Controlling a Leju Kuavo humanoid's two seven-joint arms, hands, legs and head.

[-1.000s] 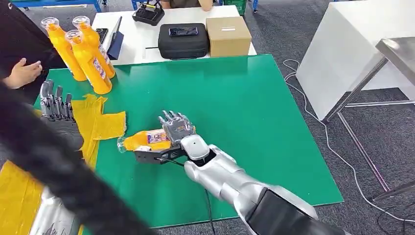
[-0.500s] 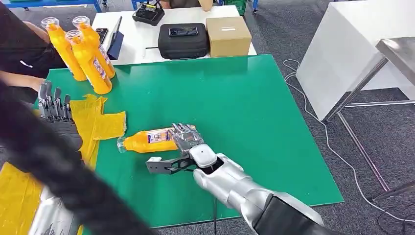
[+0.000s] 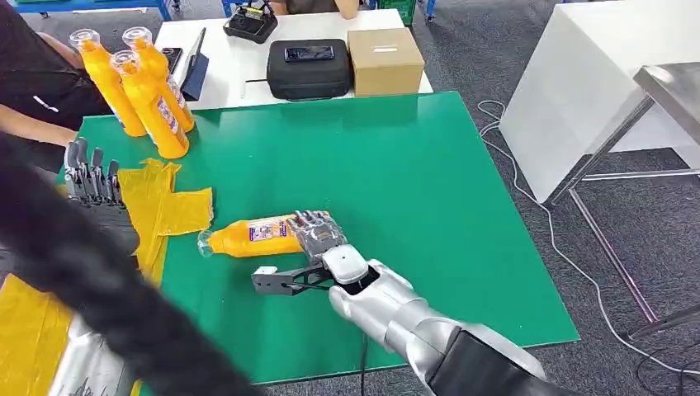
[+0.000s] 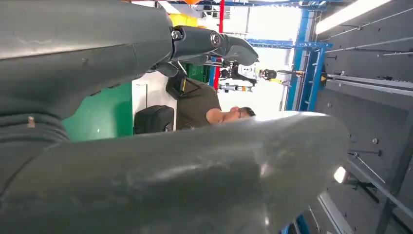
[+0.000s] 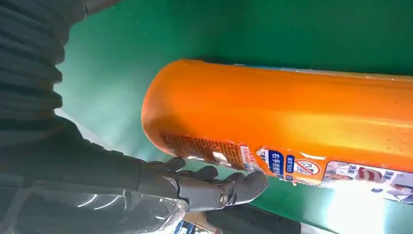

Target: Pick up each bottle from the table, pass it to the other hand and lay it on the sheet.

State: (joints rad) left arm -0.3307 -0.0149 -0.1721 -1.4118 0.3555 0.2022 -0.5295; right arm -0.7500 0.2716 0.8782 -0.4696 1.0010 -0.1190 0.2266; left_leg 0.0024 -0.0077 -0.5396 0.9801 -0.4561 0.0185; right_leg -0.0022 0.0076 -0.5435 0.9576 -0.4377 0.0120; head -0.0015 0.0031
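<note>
Orange bottle (image 3: 256,236) lies on its side on the green bench (image 3: 429,173), clear cap pointing toward the yellow sheet (image 3: 169,206) and stopping just short of its edge. My right hand (image 3: 318,235) is draped over the bottle's base end now, fingers (image 5: 214,187) extended down past the label, thumb stuck out on my side of it. A second ago that hand was held above the bottle, fingers nearly level; since then it has tipped forward and come down onto it, and over the last half second it has barely shifted. The bottle has hardly moved, only settling a touch flatter. My reading: I am positioning my open hand for the pick, but the wrist view shows the fingertips only brushing the lower edge, so I would not call this a firm hold yet, and the bottle still rests on the bench.

My left hand (image 3: 92,177) waits raised over the sheet, fingers straight up and apart, nothing in it, just as before. Three more orange bottles (image 3: 140,87) stand upright at the far left corner. Someone's arm (image 3: 33,132) at that edge is still close to the bench.
</note>
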